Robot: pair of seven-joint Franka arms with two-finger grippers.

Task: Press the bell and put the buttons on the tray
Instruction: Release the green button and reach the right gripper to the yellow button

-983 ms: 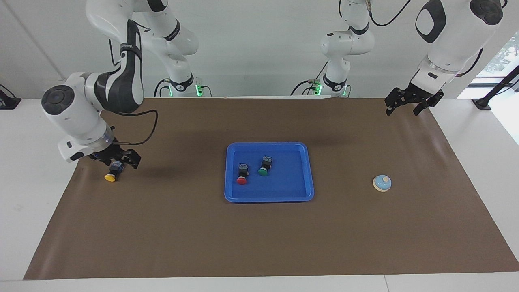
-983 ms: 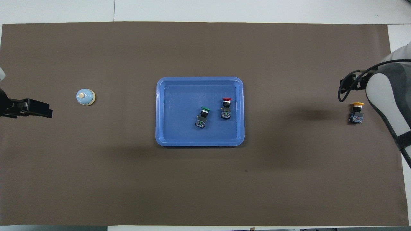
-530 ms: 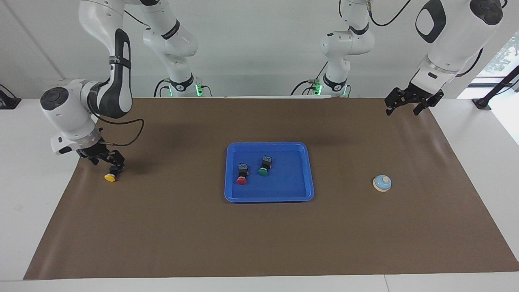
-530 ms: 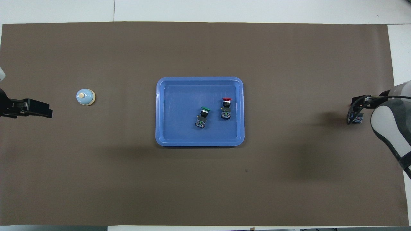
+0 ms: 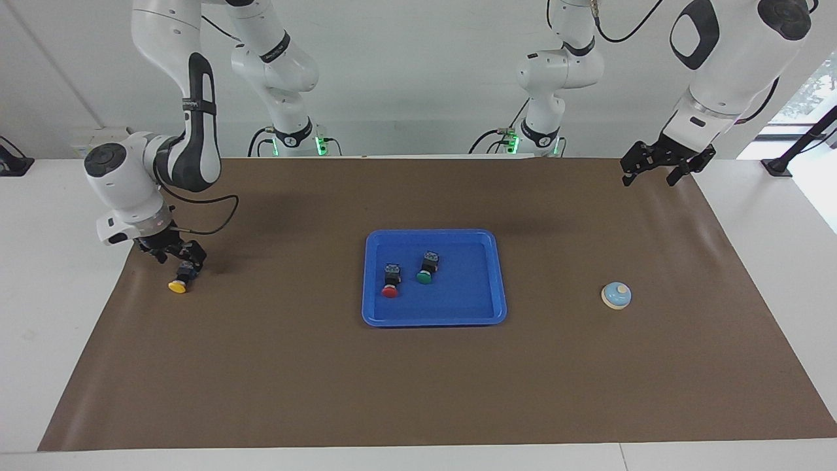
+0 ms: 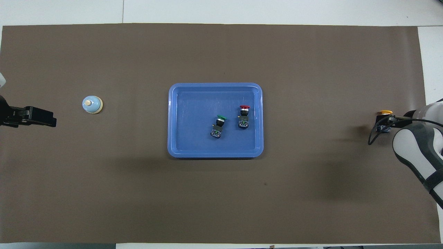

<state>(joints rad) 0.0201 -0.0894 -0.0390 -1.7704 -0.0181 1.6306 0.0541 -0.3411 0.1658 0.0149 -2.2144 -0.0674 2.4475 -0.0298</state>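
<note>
I see the brown mat (image 5: 418, 392), with the tray (image 5: 498, 288) at its middle holding the red button (image 5: 390, 286) and green button (image 5: 425, 272). My left gripper (image 5: 657, 171) waits with fingers apart over the mat's corner. My right gripper (image 5: 175, 258) is down at the yellow button (image 5: 178, 284), fingers apart. The bell (image 5: 616, 295) stands toward the left arm's end.

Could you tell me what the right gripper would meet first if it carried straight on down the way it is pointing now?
Most likely the yellow button: the right gripper hangs open, pointing down at the button's black body. Whether it already touches the button is hard to judge.
</note>
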